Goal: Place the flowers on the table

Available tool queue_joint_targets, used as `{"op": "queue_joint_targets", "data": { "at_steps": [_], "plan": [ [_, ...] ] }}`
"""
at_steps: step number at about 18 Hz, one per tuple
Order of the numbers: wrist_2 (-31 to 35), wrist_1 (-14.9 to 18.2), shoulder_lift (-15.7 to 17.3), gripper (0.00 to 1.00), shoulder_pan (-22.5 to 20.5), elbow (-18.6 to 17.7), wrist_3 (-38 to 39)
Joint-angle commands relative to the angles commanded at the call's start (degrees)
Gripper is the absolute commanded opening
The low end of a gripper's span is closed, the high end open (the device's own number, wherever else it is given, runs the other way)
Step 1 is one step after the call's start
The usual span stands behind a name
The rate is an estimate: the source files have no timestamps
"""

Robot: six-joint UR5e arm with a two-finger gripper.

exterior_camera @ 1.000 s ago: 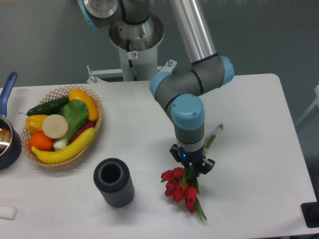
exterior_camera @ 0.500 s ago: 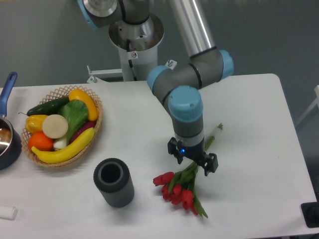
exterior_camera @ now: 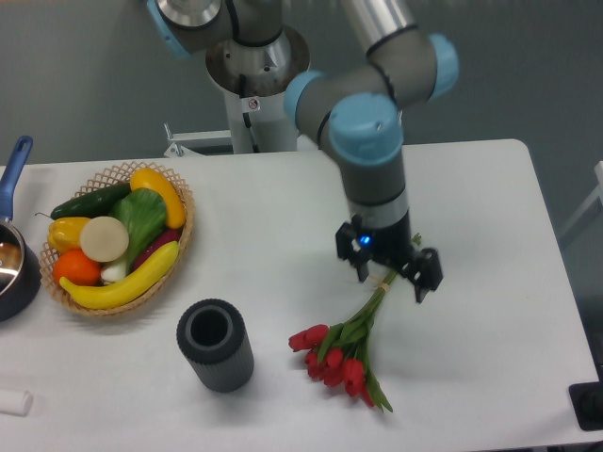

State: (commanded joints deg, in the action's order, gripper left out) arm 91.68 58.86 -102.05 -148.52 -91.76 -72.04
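**Lower centre of frame: tulips flat on the table, gripper above them and holding nothing**

Lower centre of the frame: the bunch of red tulips (exterior_camera: 341, 356) lies on the white table (exterior_camera: 490, 207). Blooms point to the lower left, a cluster of red heads with green leaves around them. Stems run up and to the right, toward the gripper. Stem ends disappear behind the gripper body; a pale bit shows just right of it.

Centre right: the gripper (exterior_camera: 391, 282) hangs over the stem end, pointing down. Jaws are spread wide, one finger left of the stems, one right. Nothing between them is clamped. A blue light shows on the gripper body. The fingertips sit clear above the stems.

The arm's grey and light-blue joints fill the upper centre, with its base column (exterior_camera: 254, 85) at the back edge of the table.

Lower left of centre: a dark grey cylindrical cup (exterior_camera: 215, 345), upright, open top, near the blooms but apart from them.

Left: a woven basket (exterior_camera: 179, 247) holding a banana, cucumber, orange, yellow pepper, leafy greens and a pale round item.

Far left edge: a dark pot with a blue handle (exterior_camera: 15, 165), partly cut off. A small white object (exterior_camera: 13, 402) sits in the bottom left corner.
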Motion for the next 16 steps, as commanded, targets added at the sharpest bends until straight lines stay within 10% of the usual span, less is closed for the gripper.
{"op": "queue_joint_targets", "data": {
  "at_steps": [5,16],
  "plan": [
    [-3.61,13.2,5.01,1.0,-7.91,1.85,-13.53],
    [-8.88,23.58,11.08,1.0,-20.75,1.85,-35.8]
  ]
}}
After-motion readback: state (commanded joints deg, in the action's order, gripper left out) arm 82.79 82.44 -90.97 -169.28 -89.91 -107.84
